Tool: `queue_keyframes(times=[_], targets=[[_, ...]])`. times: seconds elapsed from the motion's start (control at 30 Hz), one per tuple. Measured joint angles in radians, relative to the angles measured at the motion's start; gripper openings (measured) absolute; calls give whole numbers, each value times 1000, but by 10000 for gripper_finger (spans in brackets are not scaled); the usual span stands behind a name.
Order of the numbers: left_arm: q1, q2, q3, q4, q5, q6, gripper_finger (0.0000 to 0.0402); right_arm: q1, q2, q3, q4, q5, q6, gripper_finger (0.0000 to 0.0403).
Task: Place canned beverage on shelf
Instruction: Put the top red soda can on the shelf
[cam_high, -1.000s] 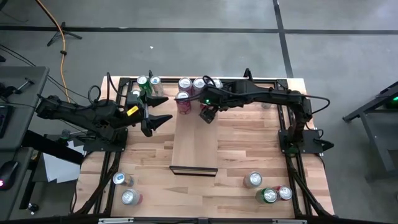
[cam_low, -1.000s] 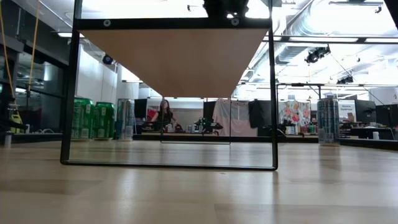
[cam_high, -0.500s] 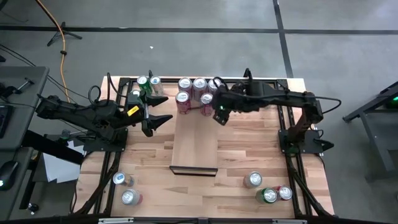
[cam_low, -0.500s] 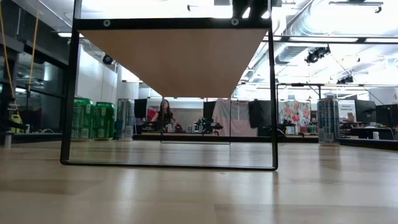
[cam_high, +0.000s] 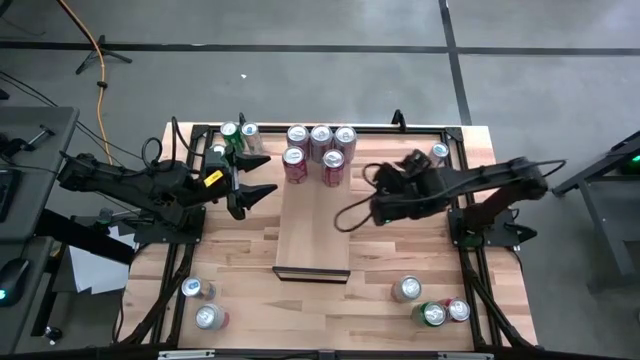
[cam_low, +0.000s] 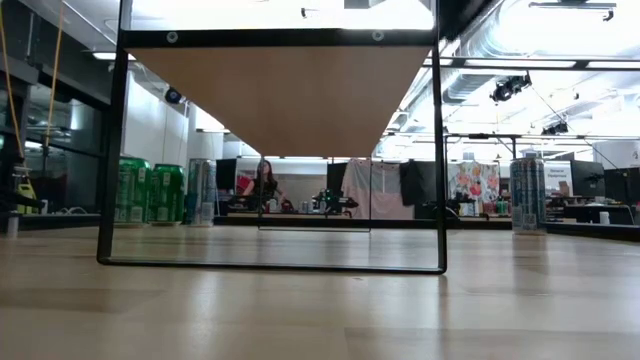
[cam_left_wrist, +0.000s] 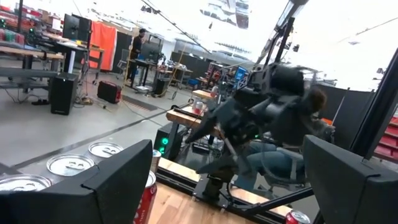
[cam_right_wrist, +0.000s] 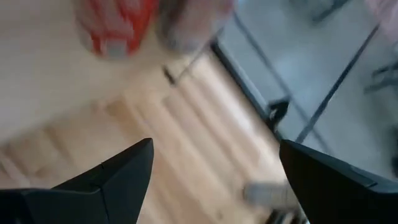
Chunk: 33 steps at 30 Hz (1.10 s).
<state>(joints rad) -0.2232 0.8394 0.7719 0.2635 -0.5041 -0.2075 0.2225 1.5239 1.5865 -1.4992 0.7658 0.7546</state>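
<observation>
The right pincer (cam_high: 400, 165), spread and empty, hangs just beside the shelf (cam_high: 313, 240); the nearest loose can (cam_high: 406, 289) stands behind it, toward the table's far edge.

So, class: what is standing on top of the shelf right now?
Five red cans cluster at the far end of the shelf; the rest of the board is bare. Nothing covers its top from above.

Butcher-block table (cam_high: 400, 250) on grey floor (cam_high: 300, 80). Orange cable (cam_high: 97, 60) on floor, far left. Grey desk (cam_high: 35, 180) at left edge w/ paper (cam_high: 95, 270) beside it. Person (cam_low: 266, 185) seated in bkgd room.
</observation>
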Motion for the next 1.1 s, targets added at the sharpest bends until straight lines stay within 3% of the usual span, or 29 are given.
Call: queue_keyframes(times=[0.2, 0.33, 0.47, 0.67, 0.8, 0.9, 1.07, 1.1], targets=[[0, 0, 0, 3, 0, -1, 348, -39, -238, -230, 233, -212, 59, 334], [0, 0, 0, 4, 0, -20, 348, -56, -346, -294, 366, -192, 176, 334], [0, 0, 0, 3, 0, -27, 348, -74, -402, -344, 450, -181, 123, 334], [0, 0, 0, 5, 0, -27, 348, -107, -398, -360, 454, -89, 285, 334], [0, 0, 0, 7, 0, -27, 348, -142, -363, -360, 549, -147, 228, 324], [0, 0, 0, 9, 0, -27, 348, -168, -311, -360, 680, -219, 182, 265], [0, 0, 0, 10, -2, -26, 348, -192, -200, -360, 818, -224, 135, 48], [0, 0, 0, 2, -5, -21, 348, -195, -182, -360, 837, -219, 123, 25]])
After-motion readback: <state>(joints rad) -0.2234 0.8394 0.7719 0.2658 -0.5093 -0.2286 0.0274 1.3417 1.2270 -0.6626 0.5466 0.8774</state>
